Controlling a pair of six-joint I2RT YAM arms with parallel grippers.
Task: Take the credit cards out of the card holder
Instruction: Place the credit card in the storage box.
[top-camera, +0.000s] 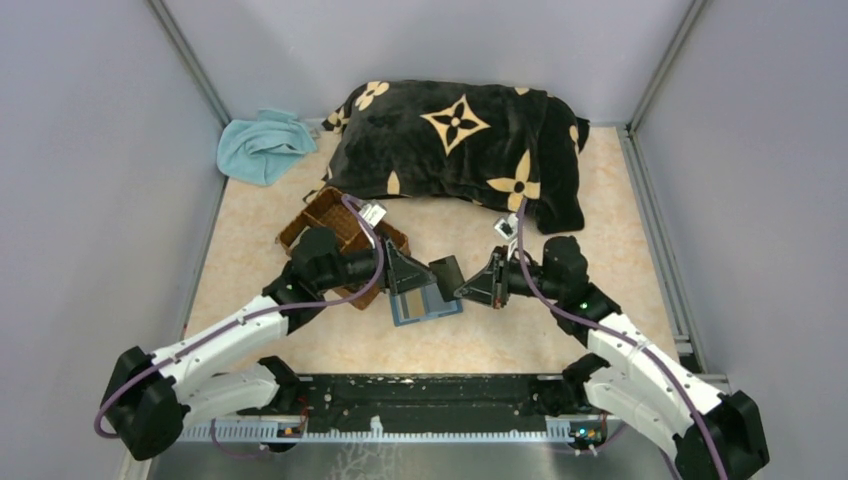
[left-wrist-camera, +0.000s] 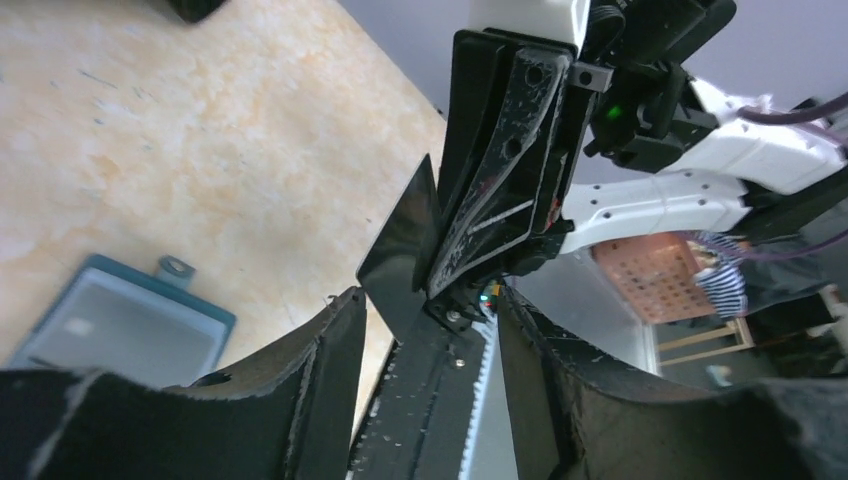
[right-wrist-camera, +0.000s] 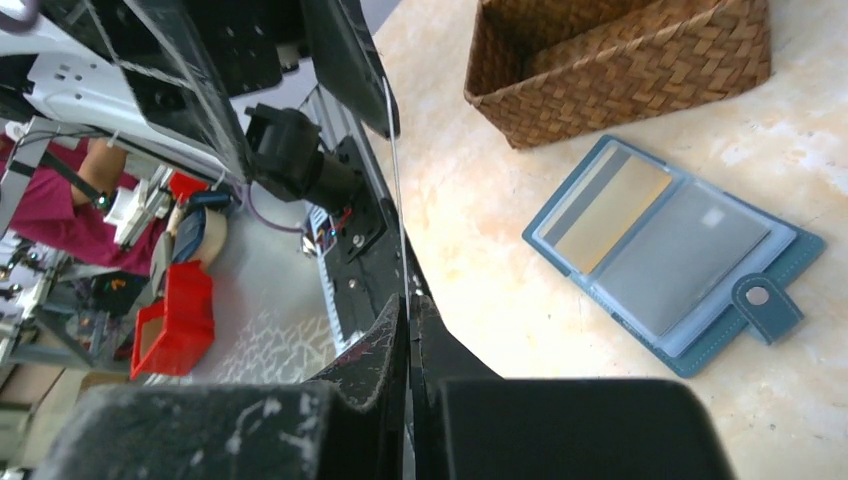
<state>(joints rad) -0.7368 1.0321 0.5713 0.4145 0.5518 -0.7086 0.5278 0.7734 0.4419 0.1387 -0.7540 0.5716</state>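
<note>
From above, the card holder (top-camera: 425, 305) lies open on the counter (top-camera: 600, 200). Over its far edge the two arms meet: the left gripper (top-camera: 425, 272) above the holder's left side, the right gripper (top-camera: 468, 290) above its right, and a dark credit card (top-camera: 447, 270) between them. On the left wrist view, the left gripper (left-wrist-camera: 425, 350) has its jaws standing apart, clear of the dark credit card (left-wrist-camera: 400, 245). The right gripper (left-wrist-camera: 450, 290) pinches that card, well above the card holder (left-wrist-camera: 120, 330). On the right wrist view, the right gripper (right-wrist-camera: 410, 340) is clamped tight on the dark credit card (right-wrist-camera: 393, 170), seen edge-on. The card holder (right-wrist-camera: 760, 300) shows a tan card (right-wrist-camera: 610, 215) and a grey card (right-wrist-camera: 685, 255) in its pockets, with a woven basket (right-wrist-camera: 620, 80) just beside it.
</note>
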